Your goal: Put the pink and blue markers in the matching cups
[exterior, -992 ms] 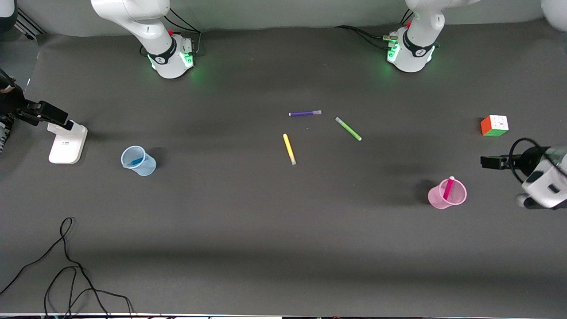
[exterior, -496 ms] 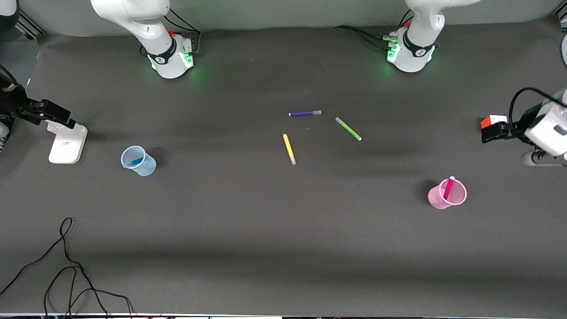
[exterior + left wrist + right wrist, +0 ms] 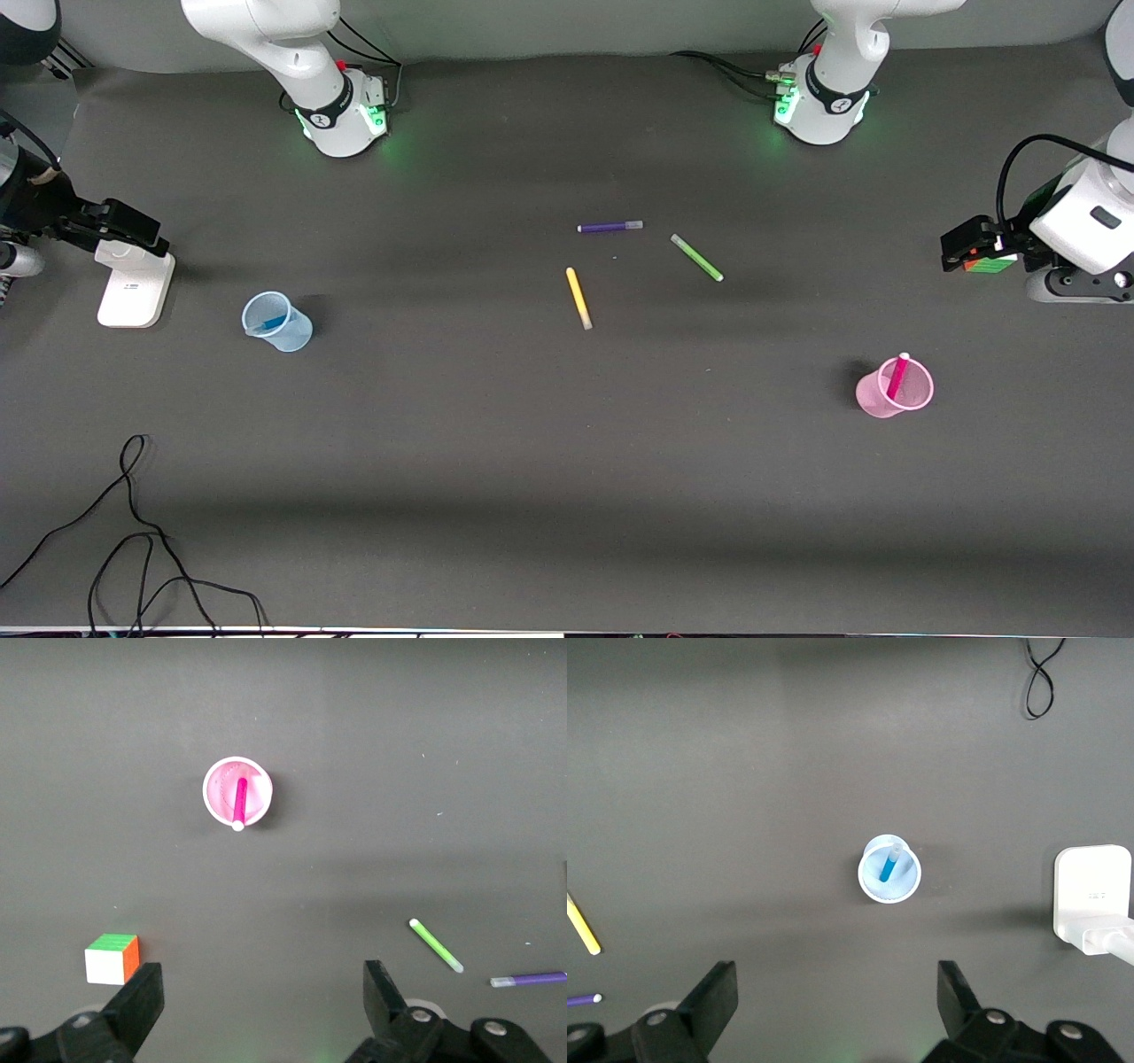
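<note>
The pale blue cup (image 3: 297,333) stands toward the right arm's end of the table with the sky-blue marker (image 3: 270,323) leaning inside it. The pink cup (image 3: 873,399) stands toward the left arm's end with the magenta-pink marker (image 3: 897,377) in it, pale end up. My left gripper (image 3: 970,245) is open and empty, high above the table, to one side of the colour cube (image 3: 990,263). My right gripper (image 3: 120,229) is open and empty, high above the table, well to one side of the white stand (image 3: 133,288). The left wrist view shows the pink cup (image 3: 217,793) and its marker (image 3: 240,800). The right wrist view shows the blue cup (image 3: 908,886) and its marker (image 3: 888,868).
A purple marker (image 3: 609,227), a green marker (image 3: 696,258) and a yellow marker (image 3: 578,298) lie loose mid-table. A black cable (image 3: 133,532) coils near the front edge at the right arm's end.
My left gripper has risen and moved a short way, to one side of the colour cube. My right gripper has shifted slightly, well to one side of the white stand. Cups and markers have not moved.
</note>
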`<move>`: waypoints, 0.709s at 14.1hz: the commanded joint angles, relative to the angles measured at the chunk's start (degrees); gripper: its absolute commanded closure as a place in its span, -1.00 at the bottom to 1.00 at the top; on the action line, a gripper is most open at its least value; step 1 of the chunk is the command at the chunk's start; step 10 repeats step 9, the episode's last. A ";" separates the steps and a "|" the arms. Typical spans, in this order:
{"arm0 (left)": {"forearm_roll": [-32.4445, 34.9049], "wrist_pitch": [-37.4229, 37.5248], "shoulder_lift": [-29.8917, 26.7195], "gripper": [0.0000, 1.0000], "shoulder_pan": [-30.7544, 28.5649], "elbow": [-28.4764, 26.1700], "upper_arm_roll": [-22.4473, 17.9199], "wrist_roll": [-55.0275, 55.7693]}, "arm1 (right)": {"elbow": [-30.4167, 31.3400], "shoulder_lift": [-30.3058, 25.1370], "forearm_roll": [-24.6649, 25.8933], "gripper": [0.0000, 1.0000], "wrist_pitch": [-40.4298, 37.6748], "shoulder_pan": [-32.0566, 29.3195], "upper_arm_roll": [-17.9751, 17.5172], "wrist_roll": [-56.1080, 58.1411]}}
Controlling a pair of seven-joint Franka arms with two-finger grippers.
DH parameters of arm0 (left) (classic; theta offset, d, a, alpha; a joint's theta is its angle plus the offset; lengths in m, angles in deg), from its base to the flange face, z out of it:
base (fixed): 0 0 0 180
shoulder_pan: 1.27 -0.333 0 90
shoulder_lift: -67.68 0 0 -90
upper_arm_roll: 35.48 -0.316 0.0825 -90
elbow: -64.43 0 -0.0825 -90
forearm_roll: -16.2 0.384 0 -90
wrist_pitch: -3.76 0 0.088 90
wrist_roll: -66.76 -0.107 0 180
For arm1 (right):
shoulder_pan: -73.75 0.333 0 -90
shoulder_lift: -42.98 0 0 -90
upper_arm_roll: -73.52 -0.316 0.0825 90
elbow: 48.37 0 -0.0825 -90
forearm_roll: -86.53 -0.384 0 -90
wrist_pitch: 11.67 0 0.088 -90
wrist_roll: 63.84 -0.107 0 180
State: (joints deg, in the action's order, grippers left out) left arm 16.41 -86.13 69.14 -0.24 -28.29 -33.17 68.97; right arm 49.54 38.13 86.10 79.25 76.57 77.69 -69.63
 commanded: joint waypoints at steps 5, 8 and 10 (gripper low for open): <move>-0.56 2.62 -0.32 -1.00 0.37 0.87 -1.43 -2.57 | -1.14 0.19 0.34 -1.00 -0.39 0.44 0.75 0.95; -0.48 2.70 -0.32 -1.00 0.37 0.78 -1.34 -2.66 | -1.32 0.46 0.34 -1.00 -0.39 0.44 0.75 0.95; -0.39 2.70 -0.23 -1.00 0.46 0.69 -1.34 -3.18 | -1.41 0.54 0.34 -1.00 -0.39 0.44 0.66 0.95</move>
